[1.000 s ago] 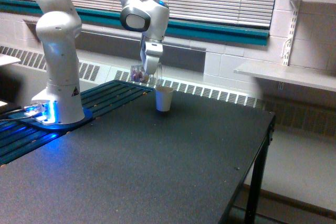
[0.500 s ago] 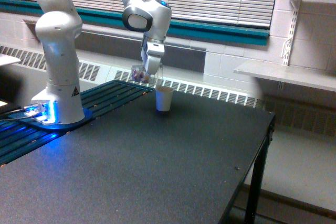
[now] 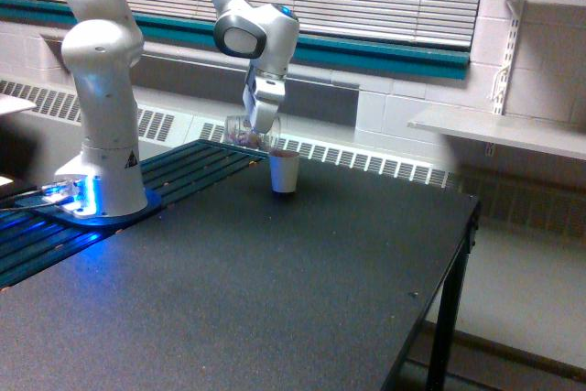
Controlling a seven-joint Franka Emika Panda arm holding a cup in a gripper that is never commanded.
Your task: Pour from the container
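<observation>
My gripper is shut on the container, a small clear plastic cup with reddish-brown bits inside. The cup lies tipped nearly on its side, its mouth toward the exterior view's right, just above and to the left of the white paper cup. The paper cup stands upright on the black table, and reddish-brown shows at its rim. The clear cup's mouth hovers over the paper cup's left edge; I cannot tell whether they touch.
The arm's white base stands at the exterior view's left on a blue-lit plate. A slatted dark rack lies beside it. The table's edge drops off at the right. A wall shelf hangs beyond it.
The clear cup has tipped further toward the paper cup, and the gripper shifted slightly right. Reddish-brown colour now shows at the paper cup's top.
</observation>
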